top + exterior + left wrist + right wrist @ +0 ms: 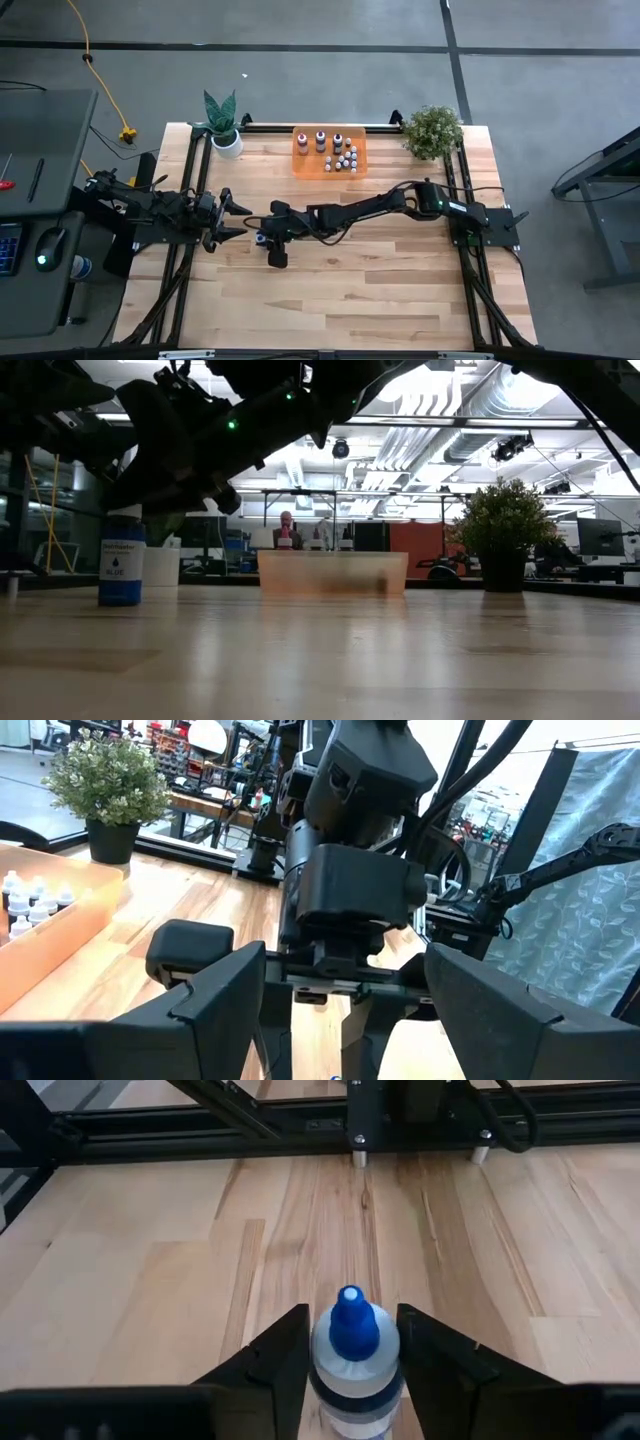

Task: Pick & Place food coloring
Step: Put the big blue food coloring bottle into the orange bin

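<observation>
Seen from above, we find the right gripper [268,240] stretched across the middle of the wooden table [400,290], its arm reaching leftward from the right-hand mount. The right wrist view shows its two fingers [270,1360] standing on either side of a blue food coloring bottle [354,1365], which has a blue pointed cap and a pale shoulder. The fingers lie close against the bottle's sides, but we cannot tell whether they press on it or stand just clear.

From table height, we see this bottle [121,565] upright on the wood, resting on its base at the left of the scene, with dark arm parts just above it.

The left gripper [232,220] waits just to the left of the right gripper, its fingers [215,1000] spread wide and empty, pointing toward the other arm.

At the far middle of the table we note an orange tray [304,165] that holds the rest of the food coloring bottles [343,158], small and whitish with a few darker ones, standing upright in a cluster.

A spiky plant in a white pot [224,125] stands at the far left corner, and a bushy plant [433,131] at the far right.
</observation>
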{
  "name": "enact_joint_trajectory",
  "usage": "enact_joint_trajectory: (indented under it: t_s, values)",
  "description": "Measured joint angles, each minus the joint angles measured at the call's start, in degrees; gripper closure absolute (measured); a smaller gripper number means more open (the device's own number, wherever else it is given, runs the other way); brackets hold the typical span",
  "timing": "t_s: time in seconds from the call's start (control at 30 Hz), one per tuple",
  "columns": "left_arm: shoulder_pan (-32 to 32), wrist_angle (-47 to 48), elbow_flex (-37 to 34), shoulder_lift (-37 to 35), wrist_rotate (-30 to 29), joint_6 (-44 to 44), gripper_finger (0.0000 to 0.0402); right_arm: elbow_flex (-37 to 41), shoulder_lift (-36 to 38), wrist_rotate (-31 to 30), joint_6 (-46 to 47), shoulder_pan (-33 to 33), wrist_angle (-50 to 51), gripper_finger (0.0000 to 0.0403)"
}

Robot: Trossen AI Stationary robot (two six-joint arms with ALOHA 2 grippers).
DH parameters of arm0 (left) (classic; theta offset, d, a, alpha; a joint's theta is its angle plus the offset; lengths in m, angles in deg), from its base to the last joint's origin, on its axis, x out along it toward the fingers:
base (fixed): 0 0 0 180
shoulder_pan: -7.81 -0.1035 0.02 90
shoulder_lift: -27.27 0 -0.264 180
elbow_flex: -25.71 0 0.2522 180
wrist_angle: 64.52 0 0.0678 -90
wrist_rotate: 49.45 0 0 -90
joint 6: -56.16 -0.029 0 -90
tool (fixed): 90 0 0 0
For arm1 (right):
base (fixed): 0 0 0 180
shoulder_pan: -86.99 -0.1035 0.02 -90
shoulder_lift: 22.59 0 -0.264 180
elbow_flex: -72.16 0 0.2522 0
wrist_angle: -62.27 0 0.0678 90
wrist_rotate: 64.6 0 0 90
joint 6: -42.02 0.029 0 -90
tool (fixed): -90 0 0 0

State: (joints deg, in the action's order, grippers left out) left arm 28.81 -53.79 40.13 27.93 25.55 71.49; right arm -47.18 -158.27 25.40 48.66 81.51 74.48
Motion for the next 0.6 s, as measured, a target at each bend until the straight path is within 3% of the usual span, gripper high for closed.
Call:
enact_joint_trajectory:
  t_s: [0.2, 0.6]
  values:
    - [0.0, 0.0, 0.0, 0.0, 0.0, 0.0, 0.0130, 0.0, 0.0, 0.4, 0.0, 0.1, 0.0, 0.0287]
    - [0.0, 0.0, 0.0, 0.0, 0.0, 0.0, 0.0130, 0.0, 0.1, -2.0, 2.4, 0.2, 1.2, 0.0292]
